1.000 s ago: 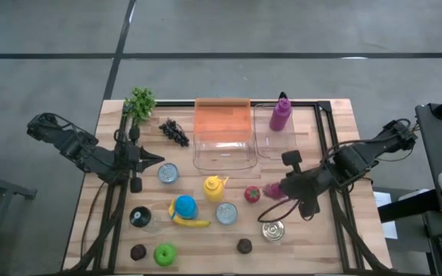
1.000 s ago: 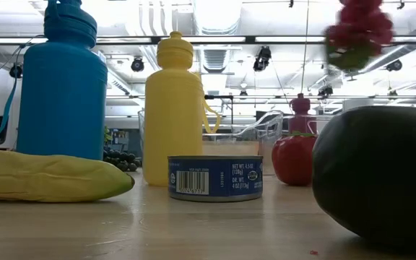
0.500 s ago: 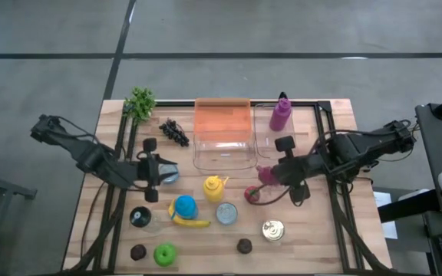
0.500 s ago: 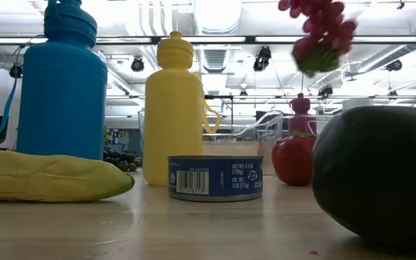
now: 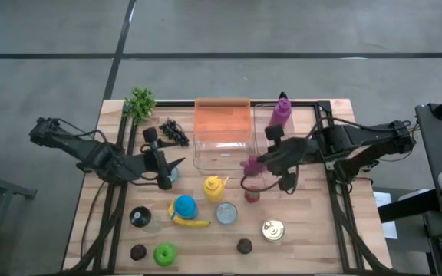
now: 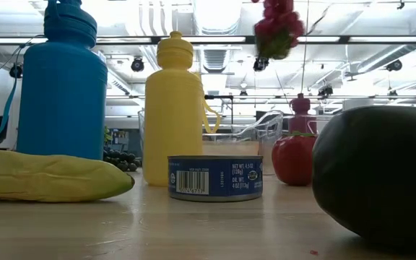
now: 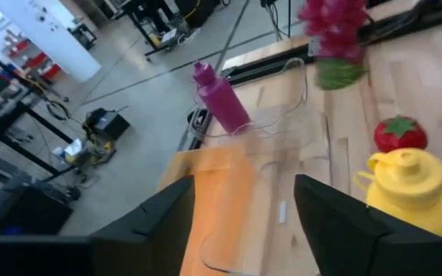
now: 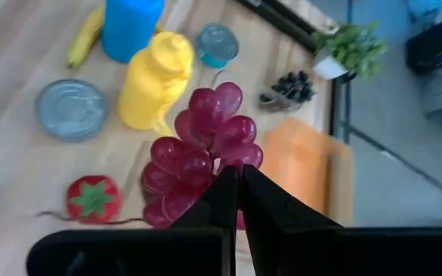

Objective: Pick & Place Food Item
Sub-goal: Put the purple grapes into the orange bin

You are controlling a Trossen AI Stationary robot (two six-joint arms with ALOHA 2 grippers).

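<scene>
Your right gripper (image 5: 253,165), fingers pressed together on the red grape bunch (image 5: 249,165), held it at frame centre, above the table (image 5: 313,238) beside the clear container (image 5: 222,146). Your left gripper (image 5: 172,167), fingers spread, sat centre-left over a can (image 5: 173,175).

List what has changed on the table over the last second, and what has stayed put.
The right pincer, shut on the red grapes, carried them from beside the open can toward the clear container, past the tomato. The left pincer swung inward over the small tin by the container and opened. The bottles, banana, cans and other food kept their places.
</scene>
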